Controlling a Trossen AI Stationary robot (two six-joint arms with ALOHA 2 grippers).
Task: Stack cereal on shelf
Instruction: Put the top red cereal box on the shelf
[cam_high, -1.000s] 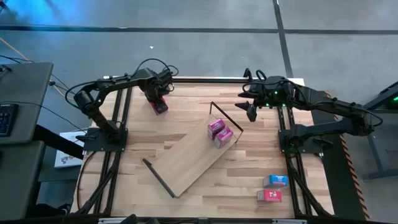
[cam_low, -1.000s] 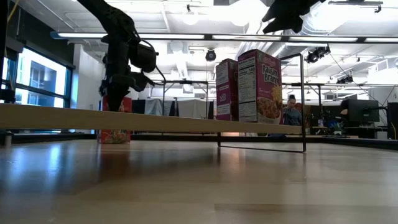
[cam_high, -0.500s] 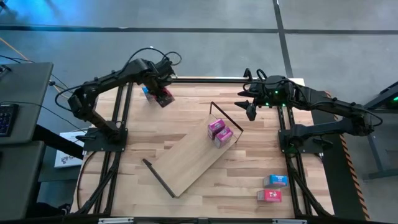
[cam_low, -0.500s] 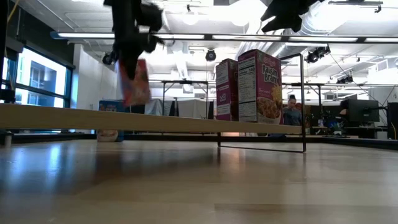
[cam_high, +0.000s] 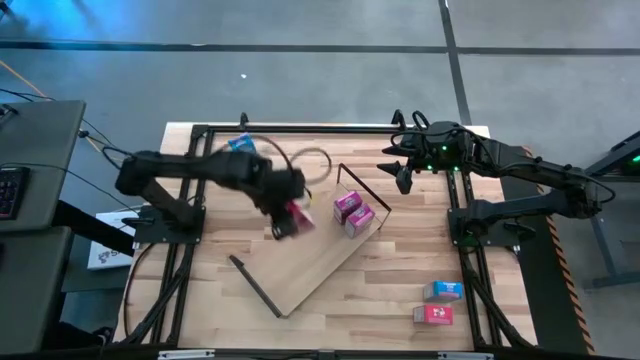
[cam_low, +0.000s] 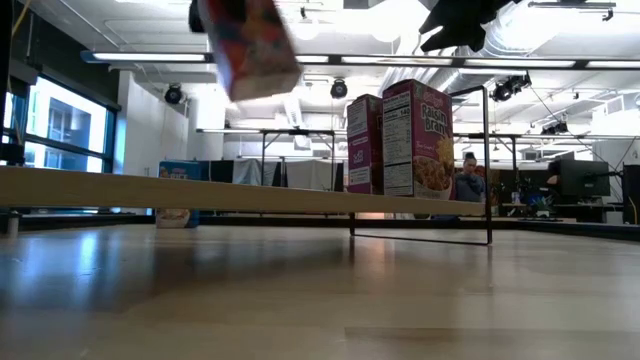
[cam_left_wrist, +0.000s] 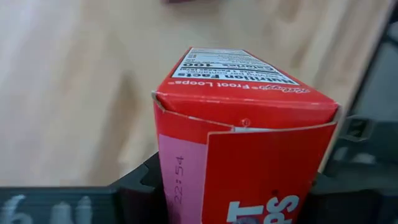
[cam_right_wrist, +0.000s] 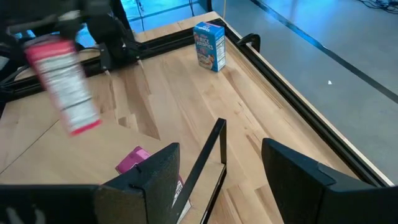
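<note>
Left pincer (cam_high: 288, 216) grips a red cereal box (cam_high: 296, 215), carrying it above the shelf (cam_high: 300, 265). Best to lower it upright, probably just beside the two pink boxes (cam_high: 351, 212), before letting go. Right pincer (cam_high: 402, 176) hangs spread open, empty, over the surface's far edge.

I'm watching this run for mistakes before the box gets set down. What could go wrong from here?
1. The left gripper carries the red box tilted above the shelf; set down at that slant, it may topple.
2. Two pink boxes already stand close by at the shelf's end, so a sideways approach could knock them over.
3. The wire frame beside them could snag the box.
The right gripper waits open, well clear.
</note>
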